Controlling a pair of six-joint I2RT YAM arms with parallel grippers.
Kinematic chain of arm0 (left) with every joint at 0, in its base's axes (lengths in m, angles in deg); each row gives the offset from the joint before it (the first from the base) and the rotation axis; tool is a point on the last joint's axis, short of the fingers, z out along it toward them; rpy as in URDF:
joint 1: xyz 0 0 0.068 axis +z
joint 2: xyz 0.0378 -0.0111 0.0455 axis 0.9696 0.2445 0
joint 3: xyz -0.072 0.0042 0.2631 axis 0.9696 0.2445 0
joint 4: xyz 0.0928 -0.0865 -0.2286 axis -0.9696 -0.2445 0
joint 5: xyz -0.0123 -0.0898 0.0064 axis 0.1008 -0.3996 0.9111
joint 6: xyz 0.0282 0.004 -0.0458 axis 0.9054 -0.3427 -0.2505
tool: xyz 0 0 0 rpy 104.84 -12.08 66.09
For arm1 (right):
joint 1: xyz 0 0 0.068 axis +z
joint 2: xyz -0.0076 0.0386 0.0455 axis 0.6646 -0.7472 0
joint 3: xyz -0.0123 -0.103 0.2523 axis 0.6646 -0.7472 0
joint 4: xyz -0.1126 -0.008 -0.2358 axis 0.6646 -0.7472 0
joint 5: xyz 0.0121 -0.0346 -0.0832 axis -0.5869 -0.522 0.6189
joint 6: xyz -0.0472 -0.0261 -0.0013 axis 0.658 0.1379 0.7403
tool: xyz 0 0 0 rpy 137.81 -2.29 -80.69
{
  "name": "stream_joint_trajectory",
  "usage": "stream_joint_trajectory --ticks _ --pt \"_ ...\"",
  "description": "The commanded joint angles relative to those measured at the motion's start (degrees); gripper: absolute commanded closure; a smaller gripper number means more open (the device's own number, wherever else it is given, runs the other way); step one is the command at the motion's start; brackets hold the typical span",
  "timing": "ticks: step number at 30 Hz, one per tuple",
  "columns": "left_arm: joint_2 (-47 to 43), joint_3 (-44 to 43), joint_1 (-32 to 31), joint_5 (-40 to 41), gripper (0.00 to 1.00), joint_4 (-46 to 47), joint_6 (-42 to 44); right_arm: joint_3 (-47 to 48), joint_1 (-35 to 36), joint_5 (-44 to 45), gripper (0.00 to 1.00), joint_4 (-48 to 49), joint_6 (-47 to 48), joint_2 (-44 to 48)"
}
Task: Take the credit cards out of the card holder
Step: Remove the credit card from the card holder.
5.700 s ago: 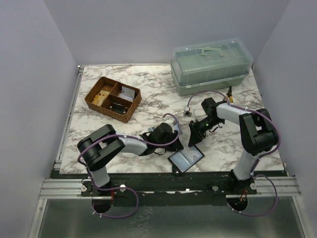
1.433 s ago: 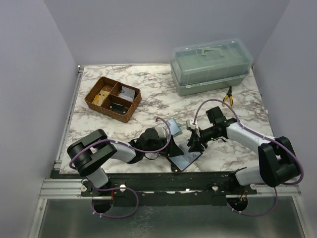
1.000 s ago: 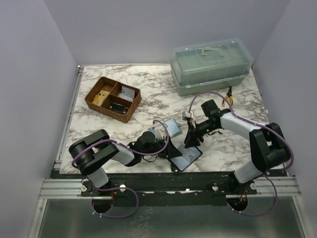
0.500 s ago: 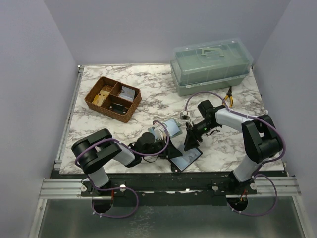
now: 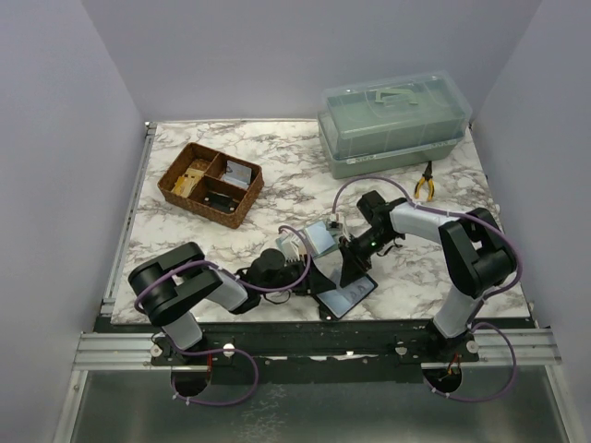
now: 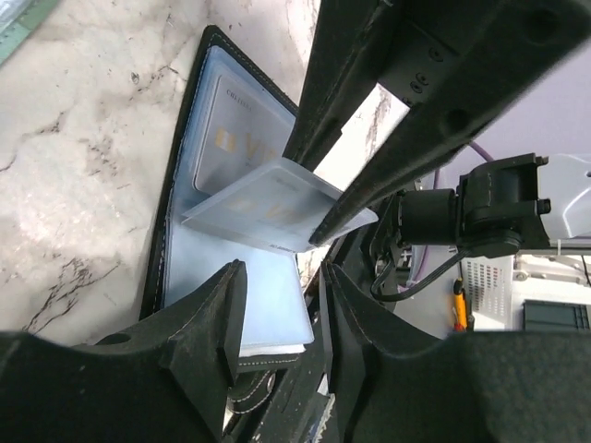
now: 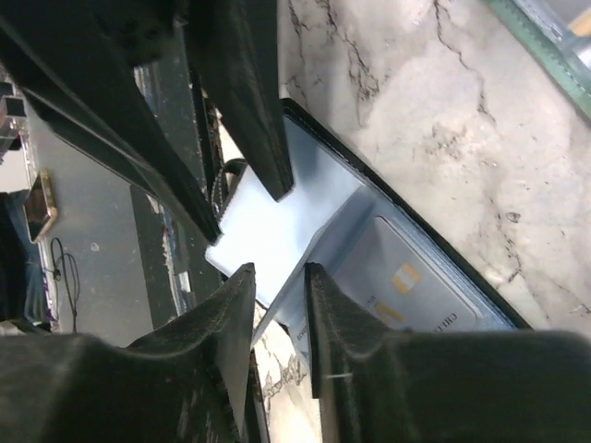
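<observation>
Marble-patterned table (image 5: 277, 157) fills the space between pale lilac walls, and from where I stand both arms are bent in over its near edge. The card holder (image 6: 199, 268) lies open there, black edging around a grey-blue inside.

The right gripper (image 7: 277, 277) comes at it from the far side. Its fingers (image 7: 222, 341) are drawn close together on one end of a credit card (image 6: 268, 208). That end is lifted, while the other end dips toward the holder's inside, so the card sits tilted above the open holder. A second card (image 6: 240, 138) is tucked flat in the holder's far pocket, with printing showing on its face.

The left gripper (image 6: 282, 277) reaches in from the near left, its fingers (image 6: 222, 314) apart over the holder's near half. I can't tell whether they press on it.

Another pale blue card (image 5: 320, 238) shows just beyond the left gripper, apart from the holder.

Farther back are a brown wicker tray (image 5: 199, 214) on the left, a clear lidded plastic box (image 5: 392, 125) on the right, and yellow-handled pliers (image 5: 425, 180) just in front of the box.
</observation>
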Motion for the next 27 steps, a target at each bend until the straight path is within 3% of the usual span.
stream_joint_trajectory --ticks 1,3,5,10,19,27 --pt "-4.4 2.7 -0.4 3.7 0.57 1.7 -0.5 1.8 0.1 2.5 0.76 0.2 -2.4 -1.5" --pt "-6.4 3.6 -0.5 4.8 0.56 1.5 -0.7 2.3 0.1 2.3 0.92 0.1 -3.3 -1.7" --pt "-8.7 4.1 -0.4 5.5 0.53 1.3 -1.6 2.8 0.1 2.0 1.00 0.3 -4.3 -1.6" --pt "-13.8 4.2 0.4 5.0 0.35 1.1 -8.6 3.5 0.0 -0.8 1.00 -0.2 -4.8 0.3" --pt "-24.6 5.7 1.1 7.4 0.26 1.0 -17.5 4.5 -2.6 -7.2 1.00 -2.2 -4.2 2.8" --pt "-24.1 4.0 1.1 8.5 0.13 1.4 -19.6 3.2 -6.5 -10.3 1.00 0.0 -7.7 7.0"
